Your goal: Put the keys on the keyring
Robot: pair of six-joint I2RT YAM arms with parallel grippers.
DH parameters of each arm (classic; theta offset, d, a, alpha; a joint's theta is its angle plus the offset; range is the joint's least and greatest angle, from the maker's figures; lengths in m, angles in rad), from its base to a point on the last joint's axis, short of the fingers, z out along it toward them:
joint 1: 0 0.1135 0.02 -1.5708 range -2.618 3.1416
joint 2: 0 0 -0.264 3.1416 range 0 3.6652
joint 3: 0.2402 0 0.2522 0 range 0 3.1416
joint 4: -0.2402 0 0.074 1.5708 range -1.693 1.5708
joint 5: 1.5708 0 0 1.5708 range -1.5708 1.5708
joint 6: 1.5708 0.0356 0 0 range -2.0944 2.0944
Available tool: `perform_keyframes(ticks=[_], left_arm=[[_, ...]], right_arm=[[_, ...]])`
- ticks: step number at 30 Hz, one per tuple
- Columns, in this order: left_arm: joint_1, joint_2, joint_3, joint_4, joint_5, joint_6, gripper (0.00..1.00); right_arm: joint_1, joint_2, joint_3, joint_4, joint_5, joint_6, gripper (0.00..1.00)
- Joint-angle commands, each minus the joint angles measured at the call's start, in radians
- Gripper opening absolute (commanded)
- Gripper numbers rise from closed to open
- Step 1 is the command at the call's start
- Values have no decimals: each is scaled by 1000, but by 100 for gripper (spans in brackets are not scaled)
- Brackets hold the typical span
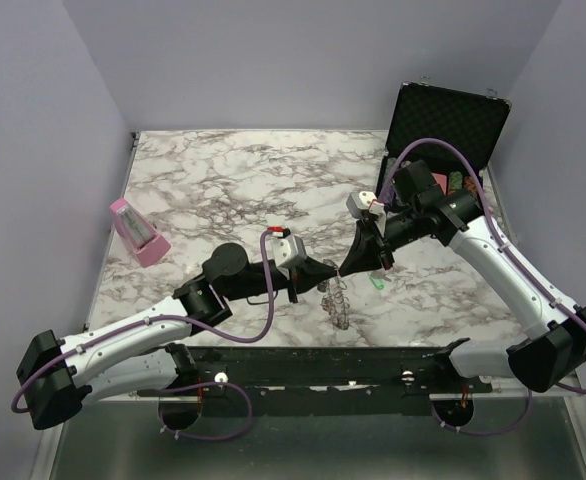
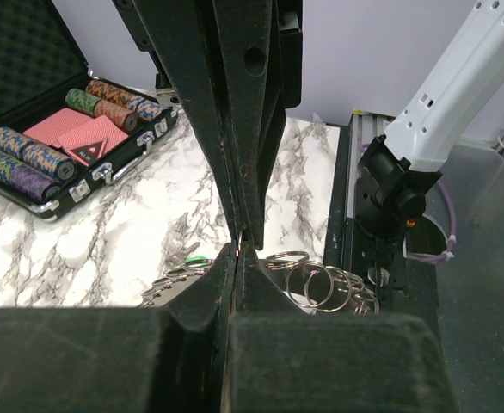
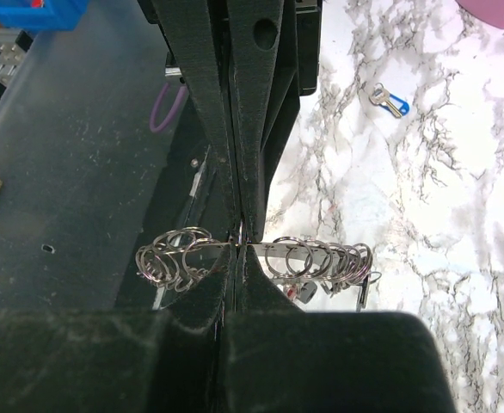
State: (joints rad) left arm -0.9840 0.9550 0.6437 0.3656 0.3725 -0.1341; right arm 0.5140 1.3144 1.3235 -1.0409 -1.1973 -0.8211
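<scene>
Table (image 1: 233, 180): white marble pattern, grey veins. Pink wedge-shaped box (image 1: 138, 232) lies near left edge. Black case (image 1: 443, 125) sits at far right corner, lid standing open, with striped chips and red cards inside. Green-headed key (image 1: 376, 283) flat on marble, right of centre. Blue-headed key (image 3: 390, 101) also flat on marble, seen only from my right wrist. Keyring (image 1: 338, 300) near front edge, strung with small rings. It hangs clear of the marble.

We see keyring (image 3: 321, 258) as shiny bare metal, table (image 1: 233, 180) glossy marble-look, right end effector (image 3: 240, 232) matt black, slightly rough.
</scene>
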Motion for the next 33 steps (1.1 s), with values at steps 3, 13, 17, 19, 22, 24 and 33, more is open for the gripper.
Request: perform_keyframes(ticks=[3, 13, 17, 19, 22, 24, 33], left_arm=[[-2, 1, 37, -40, 20, 27, 0], [-2, -93, -59, 59, -26, 28, 0], [-1, -145, -142, 168, -14, 19, 0], [2, -174, -179, 209, -9, 8, 0], [8, -215, -220, 262, 20, 17, 0], [8, -246, -249, 308, 48, 33, 0], [8, -426, -302, 267, 209, 180, 0]], right_arm=[[1, 0, 23, -8, -19, -12, 0], [-2, -10, 43, -41, -56, -32, 62], [-80, -53, 40, -54, -96, -39, 71], [-106, -84, 8, -39, -105, -38, 72], [-138, -144, -67, 36, -113, -9, 75], [-147, -181, -130, 94, -117, 13, 78], [-170, -256, -277, 209, -113, 85, 82]])
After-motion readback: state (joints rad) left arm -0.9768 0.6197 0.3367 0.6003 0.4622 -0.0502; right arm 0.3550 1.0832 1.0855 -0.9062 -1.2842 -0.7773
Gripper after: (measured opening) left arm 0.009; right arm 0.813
